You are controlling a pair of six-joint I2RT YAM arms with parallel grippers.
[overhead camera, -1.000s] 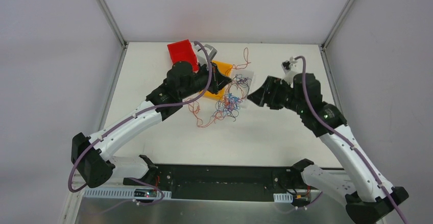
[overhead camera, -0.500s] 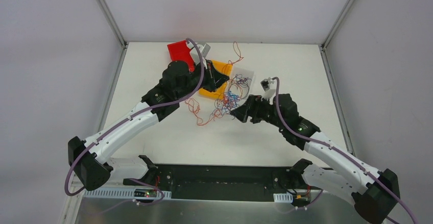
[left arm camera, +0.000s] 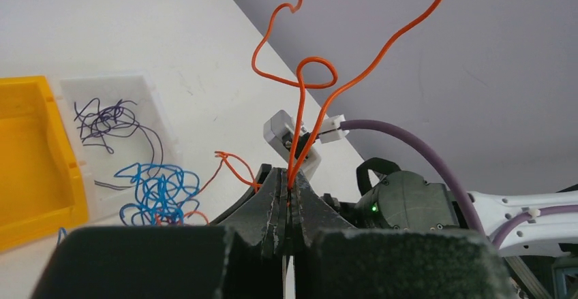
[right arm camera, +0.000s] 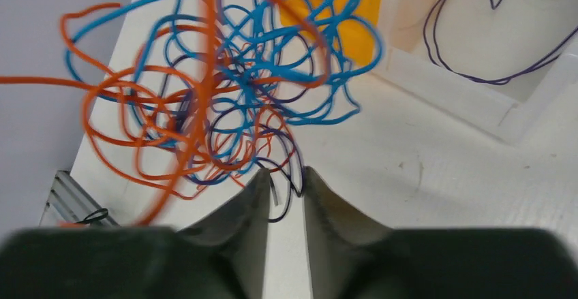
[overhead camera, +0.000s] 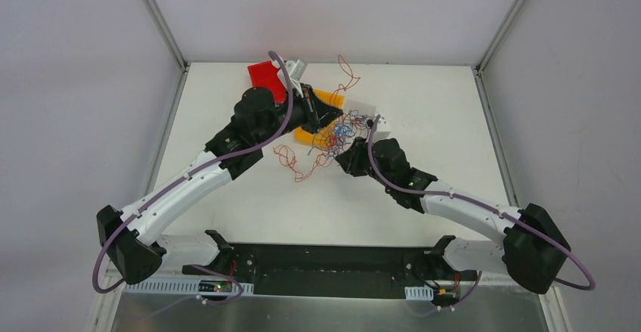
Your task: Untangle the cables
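Cables [overhead camera: 338,137]: red-orange, blue and dark strands in one loose tangle, mid-table, spilling over yellow bin [overhead camera: 330,98] and white tray [overhead camera: 364,110] at 12 o'clock. Left gripper [left arm camera: 289,184], 11 o'clock of the tangle, clamped on orange strand [left arm camera: 298,118]. Right gripper [right arm camera: 283,184], 5 o'clock, jaws narrowly apart, dark strand [right arm camera: 297,176] in the gap.

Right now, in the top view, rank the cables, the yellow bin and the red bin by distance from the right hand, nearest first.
From the right hand:
1. cables, right at its fingertips.
2. yellow bin, just beyond the tangle.
3. red bin, farthest, back left.
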